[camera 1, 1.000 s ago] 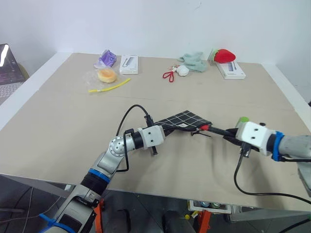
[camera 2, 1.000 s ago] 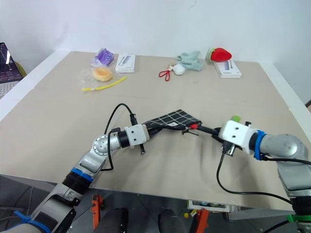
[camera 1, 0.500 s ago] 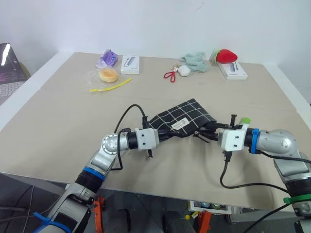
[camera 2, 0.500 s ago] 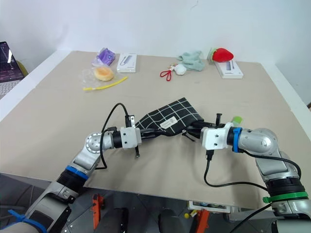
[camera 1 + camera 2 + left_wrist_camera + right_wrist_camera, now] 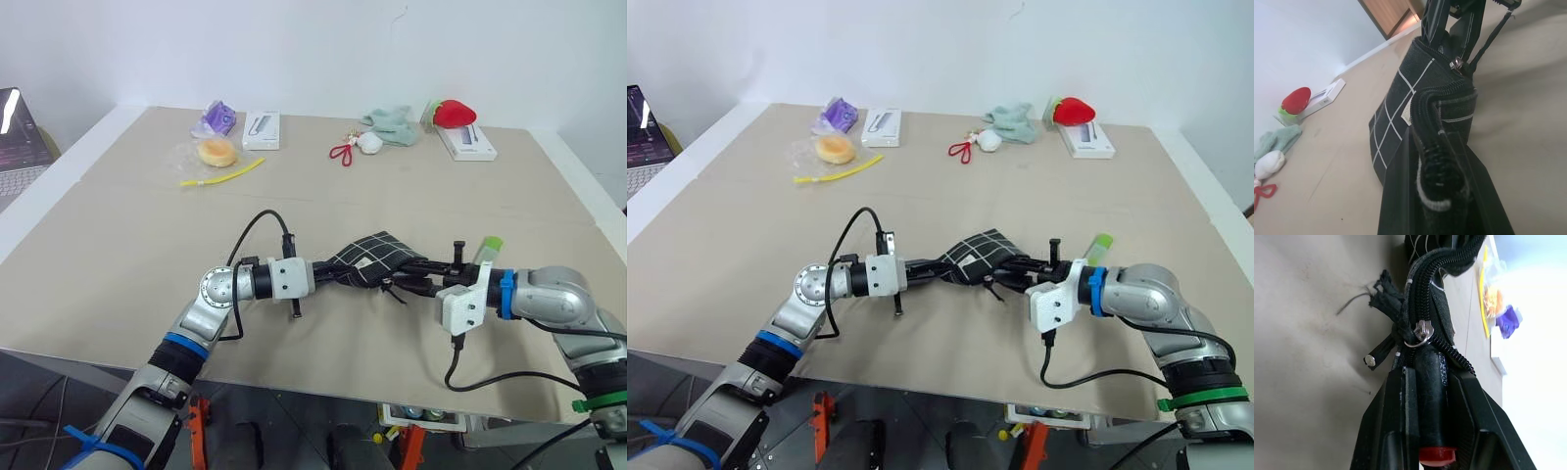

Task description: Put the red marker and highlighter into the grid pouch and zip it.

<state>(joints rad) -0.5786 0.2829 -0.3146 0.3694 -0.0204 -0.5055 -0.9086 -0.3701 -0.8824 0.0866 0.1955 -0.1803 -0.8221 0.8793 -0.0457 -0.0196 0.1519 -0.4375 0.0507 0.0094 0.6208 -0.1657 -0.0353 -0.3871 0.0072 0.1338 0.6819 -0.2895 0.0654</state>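
My left gripper pinches the grid pouch mid-table; my right gripper clamps the red marker at its zipper mouth. Highlighter lies just right; strawberry plush far.

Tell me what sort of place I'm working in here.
Likely an indoor lab or test room: a plain beige table against a bare white wall, an open laptop on a desk beside it, and assorted small props like a strawberry plush lined up along the far edge.
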